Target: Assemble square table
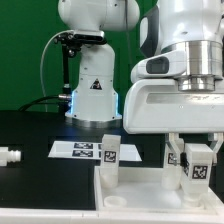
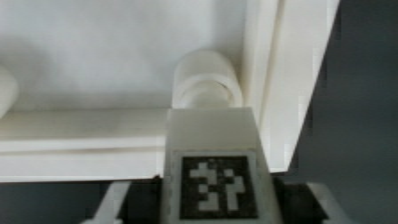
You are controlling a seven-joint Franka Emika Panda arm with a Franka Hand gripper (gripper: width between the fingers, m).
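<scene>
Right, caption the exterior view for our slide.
Gripper holds a tagged white leg at the tabletop, near a second leg standing on it.

Exterior view comes through evenly bright on my end, no hard shadows. The white arm housing (image 1: 175, 95) is nearly blown out, and the black table (image 1: 40, 185) swallows all detail. There's a small cyan glow (image 1: 70, 97) at 9 o'clock of the arm base (image 1: 92, 90). Wrist view is soft: the leg (image 2: 217, 150) and its tag (image 2: 217, 187) look blurry, with faint grey shadows across the tabletop (image 2: 89, 60).
</scene>
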